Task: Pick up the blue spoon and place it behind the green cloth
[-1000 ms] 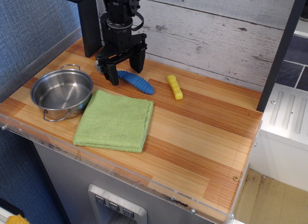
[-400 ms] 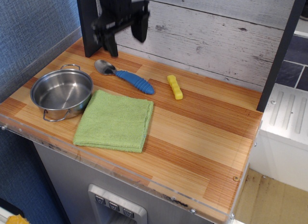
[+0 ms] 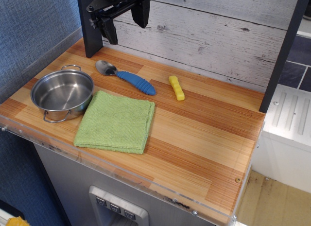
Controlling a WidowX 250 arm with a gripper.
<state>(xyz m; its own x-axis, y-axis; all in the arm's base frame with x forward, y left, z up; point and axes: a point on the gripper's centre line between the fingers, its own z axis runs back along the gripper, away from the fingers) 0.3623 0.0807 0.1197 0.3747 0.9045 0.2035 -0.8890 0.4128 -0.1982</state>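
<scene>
The striped wooden bench (image 3: 204, 133) stands against a whitewashed plank wall (image 3: 218, 36), with blue textured wall on the left. The blue spoon (image 3: 127, 77) lies just behind the green cloth (image 3: 116, 121), beside the steel pot (image 3: 62, 94). High above, the gripper (image 3: 125, 21) hangs with jaws spread, holding nothing.

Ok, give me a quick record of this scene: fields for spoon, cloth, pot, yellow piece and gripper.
spoon: blue spoon flat on the counter, just behind the cloth
cloth: green cloth folded flat near the front edge
pot: steel pot empty, left of the cloth
yellow piece: yellow stick right of the spoon
gripper: gripper raised above the spoon, jaws open, holding nothing
</scene>
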